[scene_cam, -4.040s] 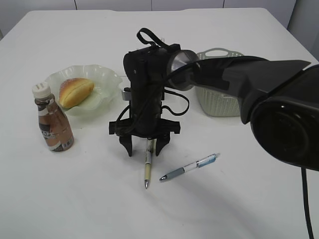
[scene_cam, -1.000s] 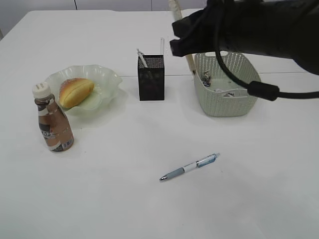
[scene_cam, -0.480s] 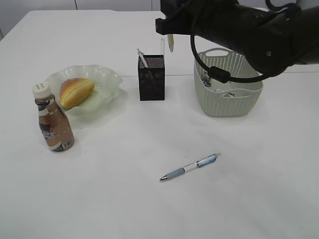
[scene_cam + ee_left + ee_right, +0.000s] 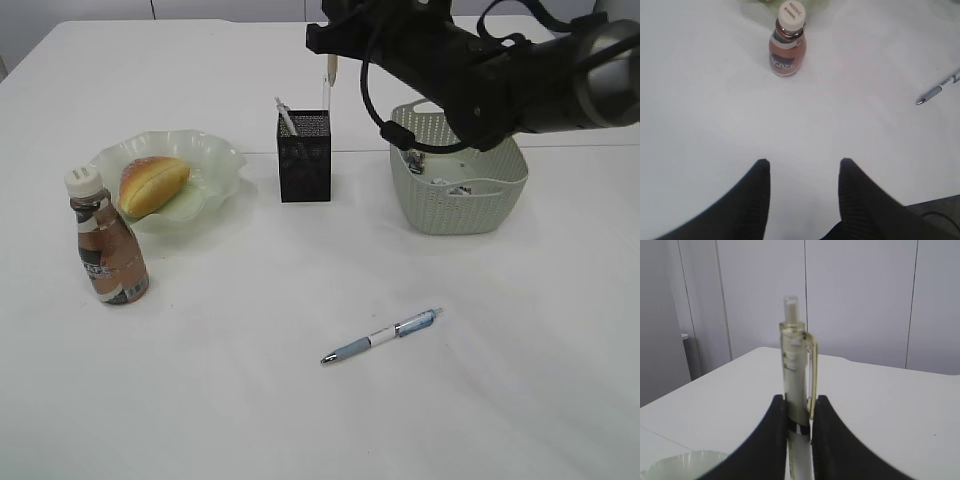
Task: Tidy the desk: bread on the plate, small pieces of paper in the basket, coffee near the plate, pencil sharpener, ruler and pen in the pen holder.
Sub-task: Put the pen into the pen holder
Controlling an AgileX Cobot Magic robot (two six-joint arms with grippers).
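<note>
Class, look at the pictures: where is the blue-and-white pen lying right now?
In the exterior view the blue-and-white pen lies loose on the table, front and right of centre, well forward of the pen holder and basket.

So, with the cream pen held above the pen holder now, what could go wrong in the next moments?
1. The right hand grips the cream pen low on its barrel; if tilted, it may strike the pen holder rim and fall outside.
2. The holder already contains the ruler and another item, so the pen could jam against them.
3. The holder looks light; a sideways push might tip it over.
</note>
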